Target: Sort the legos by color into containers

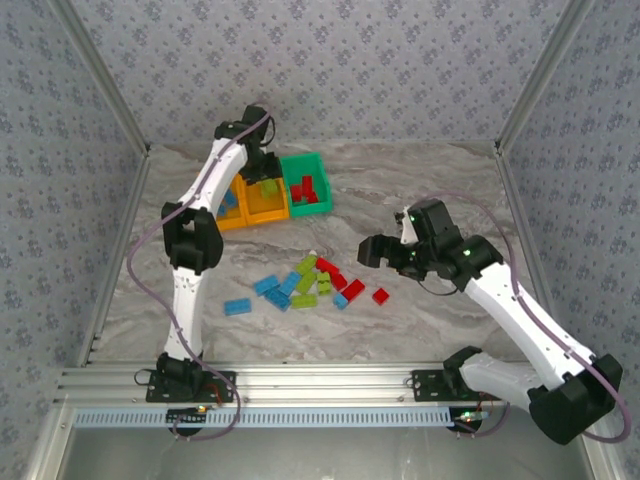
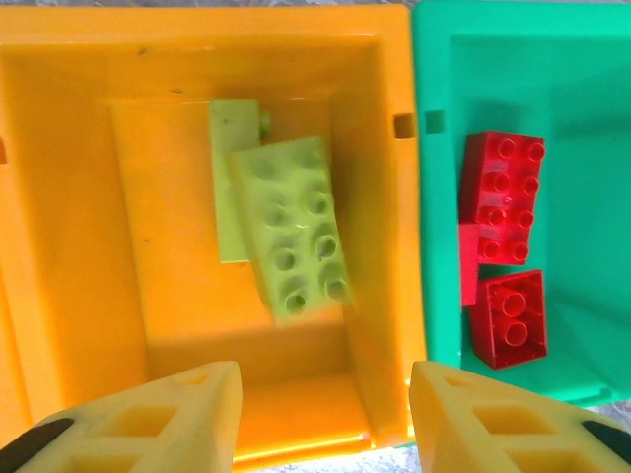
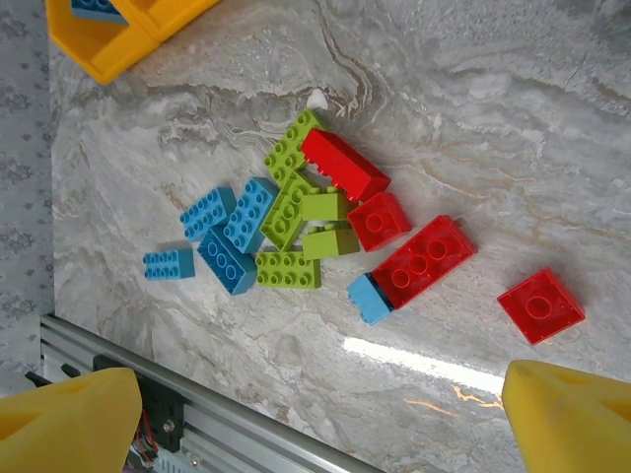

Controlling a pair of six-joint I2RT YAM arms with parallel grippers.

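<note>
Far left on the table (image 3: 493, 118), the left orange bin (image 1: 236, 222) holds a few light blue bricks (image 1: 228, 200). The left gripper (image 2: 323, 394) hangs over the middle orange bin (image 2: 69, 246), its fingers apart with nothing between them. Two lime green bricks (image 2: 291, 232) lie on that bin's floor below. Joined to its right, the green bin (image 2: 592, 197) holds red bricks (image 2: 503, 212).

Near the middle of the table sits the unsorted pile (image 3: 296, 227), more than a dozen legos in all three colours, some touching or overlapping. A single red brick (image 3: 540, 305) lies apart on the right. The right gripper (image 3: 320, 384) hovers above the pile's right side with its fingers spread wide, holding nothing.

By the look of it, each colour has its bin and the sorting is partly done, with well over half the bricks left on the table. No brand, label or writing can be read anywhere.
</note>
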